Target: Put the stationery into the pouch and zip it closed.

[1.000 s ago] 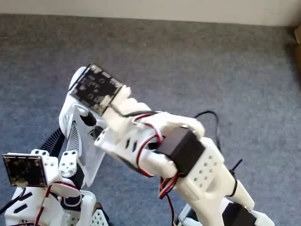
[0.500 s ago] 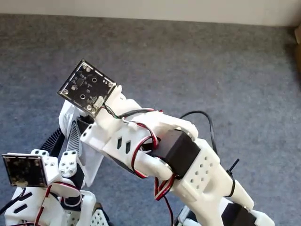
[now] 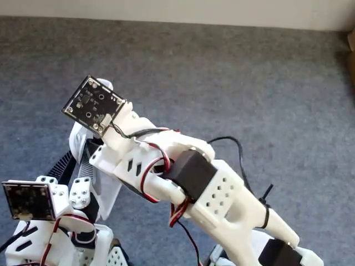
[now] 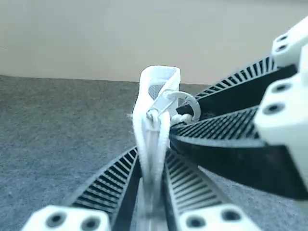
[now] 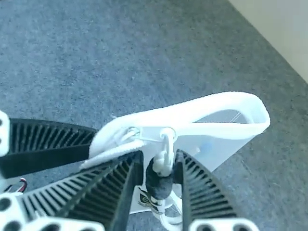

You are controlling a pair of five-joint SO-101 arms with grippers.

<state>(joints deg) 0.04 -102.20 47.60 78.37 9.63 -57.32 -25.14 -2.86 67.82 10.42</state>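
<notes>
The white pouch [image 5: 211, 127] is held up off the grey carpet between both grippers. My left gripper [image 4: 151, 154] is shut on the pouch's zipper edge [image 4: 150, 139], just below the slider and its ring [image 4: 166, 102]. My right gripper [image 5: 160, 161] is closing on the black zipper pull [image 5: 158, 180] that hangs from the slider [image 5: 166, 134]. Beyond the slider the pouch mouth gapes open. In the high view the right arm [image 3: 188, 177] stretches across to the left, over the pouch [image 3: 108, 191], and the left arm [image 3: 61, 221] sits below it. No stationery can be made out.
Grey carpet [image 3: 233, 77] covers the whole surface around the arms. A pale wall strip [image 3: 177, 11] runs along the far edge. The two arms are close together, with the right arm's black fingers [image 4: 231, 130] right beside my left gripper.
In the high view the right arm's wrist and camera board have shifted to the left and slightly up. The left arm has stayed where it was.
</notes>
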